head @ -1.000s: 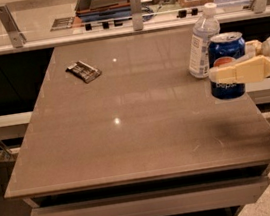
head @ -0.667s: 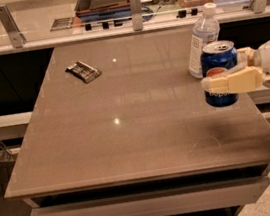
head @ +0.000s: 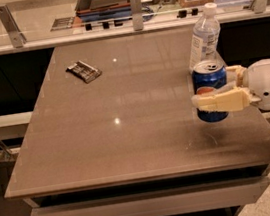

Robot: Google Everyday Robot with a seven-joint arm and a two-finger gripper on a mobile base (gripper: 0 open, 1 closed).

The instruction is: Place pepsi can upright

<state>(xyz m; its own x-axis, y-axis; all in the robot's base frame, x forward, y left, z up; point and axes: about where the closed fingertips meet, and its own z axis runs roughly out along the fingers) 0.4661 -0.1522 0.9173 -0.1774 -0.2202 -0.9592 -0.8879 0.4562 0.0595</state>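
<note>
The pepsi can (head: 208,80) is a blue can with a silver top and a red-white logo. It stands upright, held a little above the grey table (head: 128,131) near its right side. My gripper (head: 209,95) reaches in from the right edge of the camera view. Its cream fingers (head: 221,101) are shut on the can's sides, with the near finger across the can's front.
A clear plastic water bottle (head: 204,38) with a white cap stands just behind the can. A small dark snack packet (head: 84,70) lies at the table's far left. A glass-railed counter (head: 132,22) with boxes runs behind the table.
My gripper has carried the upright can leftward, in from the table's right edge, and slightly lower. The bottle and packet have not moved.
</note>
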